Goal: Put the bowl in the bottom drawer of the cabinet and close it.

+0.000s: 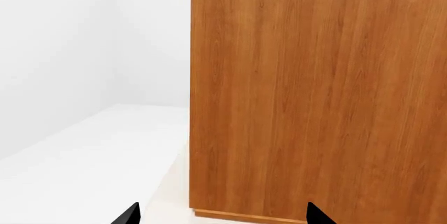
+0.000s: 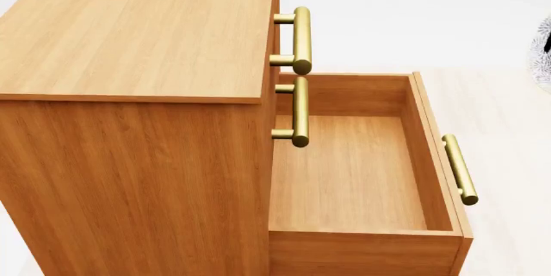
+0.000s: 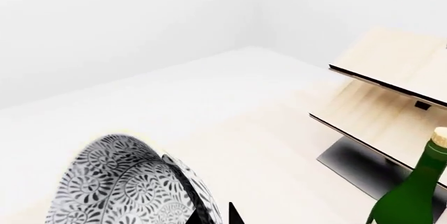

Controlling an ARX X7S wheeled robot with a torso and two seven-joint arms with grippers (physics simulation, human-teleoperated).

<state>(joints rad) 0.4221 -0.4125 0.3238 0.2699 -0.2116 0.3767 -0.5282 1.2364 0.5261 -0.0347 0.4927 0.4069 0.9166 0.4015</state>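
Note:
The cabinet [image 2: 138, 31] fills the left of the head view. Its bottom drawer [image 2: 362, 250] is pulled out and holds nothing, its brass handle [image 2: 459, 169] on the outer face. The patterned bowl [image 3: 119, 187] is tipped on its side in the right wrist view. My right gripper [image 3: 213, 216] is shut on the bowl's rim, one finger inside and one outside. Only a sliver of the bowl [image 2: 543, 53] shows at the head view's right edge, beyond the drawer. My left gripper [image 1: 223, 219] is open and empty, facing the cabinet's plain side [image 1: 314, 93].
The two upper drawers are shut; their brass handles [image 2: 300, 40] [image 2: 299, 111] jut out over the open drawer's back end. A pale slanted rack [image 3: 380, 109] and a green wine bottle [image 3: 412, 192] stand beyond the bowl. White walls and pale floor surround everything.

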